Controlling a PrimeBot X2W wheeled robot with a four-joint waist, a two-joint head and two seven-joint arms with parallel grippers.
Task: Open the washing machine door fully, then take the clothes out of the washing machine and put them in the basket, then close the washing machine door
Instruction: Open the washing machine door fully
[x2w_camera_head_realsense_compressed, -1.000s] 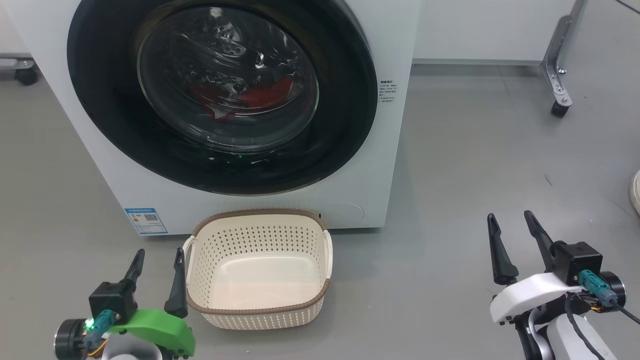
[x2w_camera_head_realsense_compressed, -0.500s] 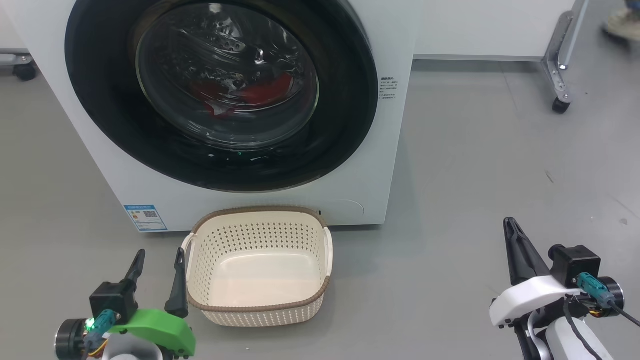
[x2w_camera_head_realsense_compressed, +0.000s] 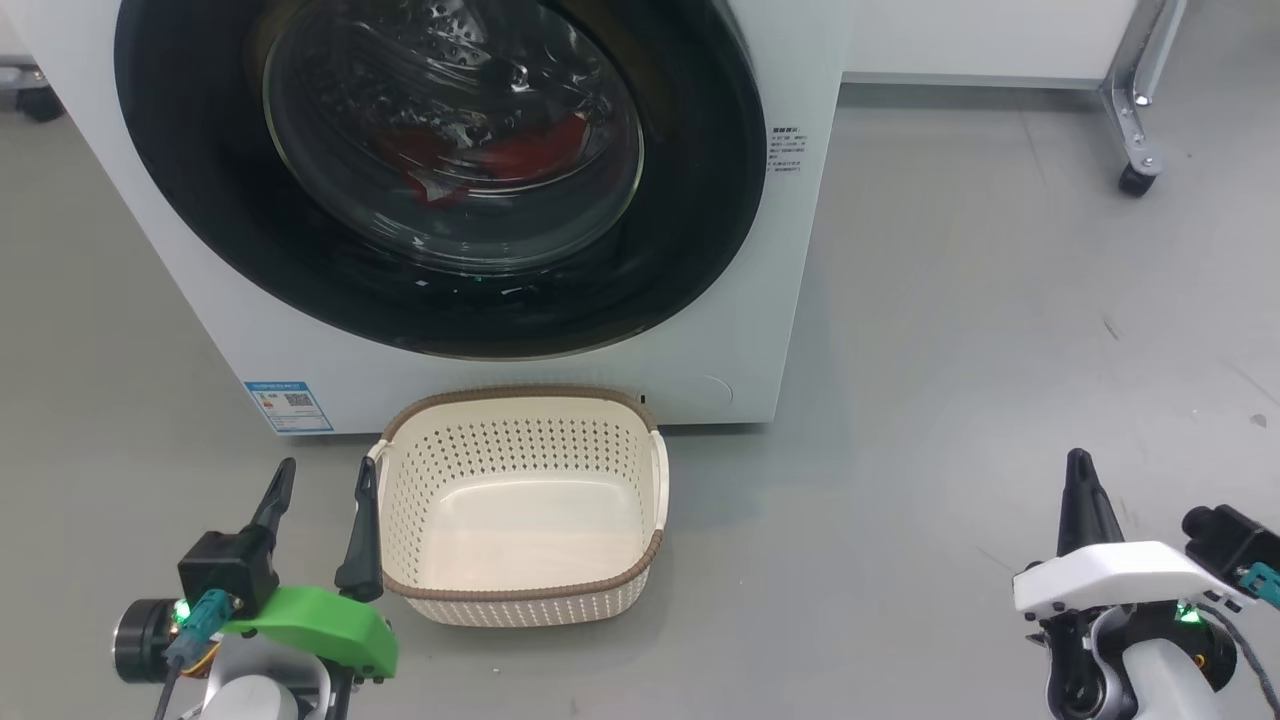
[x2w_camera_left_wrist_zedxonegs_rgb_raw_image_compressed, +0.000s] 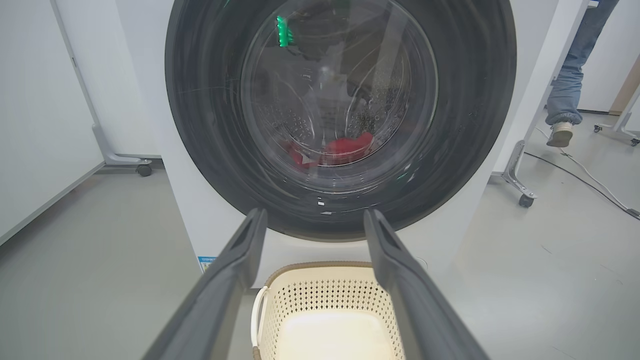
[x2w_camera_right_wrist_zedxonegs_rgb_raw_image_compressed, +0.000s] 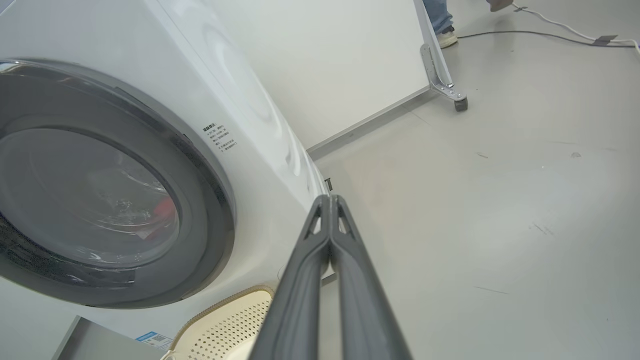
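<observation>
The white washing machine (x2w_camera_head_realsense_compressed: 790, 250) stands ahead with its black-rimmed round door (x2w_camera_head_realsense_compressed: 690, 200) closed flat against the front. Red clothes (x2w_camera_head_realsense_compressed: 520, 155) lie in the drum behind the glass, and show as clothes (x2w_camera_left_wrist_zedxonegs_rgb_raw_image_compressed: 345, 149) in the left wrist view. The cream basket (x2w_camera_head_realsense_compressed: 520, 592) sits empty on the floor just before the machine. My left gripper (x2w_camera_head_realsense_compressed: 322, 508) is open, low at the basket's left side. My right gripper (x2w_camera_head_realsense_compressed: 1080, 478) is shut with nothing held, far to the right over bare floor, its fingers (x2w_camera_right_wrist_zedxonegs_rgb_raw_image_compressed: 327, 225) pressed together.
A white panel on castors (x2w_camera_head_realsense_compressed: 1135, 180) stands behind to the right. A person's leg and shoe (x2w_camera_left_wrist_zedxonegs_rgb_raw_image_compressed: 562, 130) are by that panel, with a cable (x2w_camera_left_wrist_zedxonegs_rgb_raw_image_compressed: 585, 175) across the floor. Another castor (x2w_camera_left_wrist_zedxonegs_rgb_raw_image_compressed: 144, 170) is at the machine's left. Grey floor lies open to the right.
My right gripper has closed from open and shifted right and lower in the head view. The head camera has moved a little, so the machine and basket sit slightly higher.
</observation>
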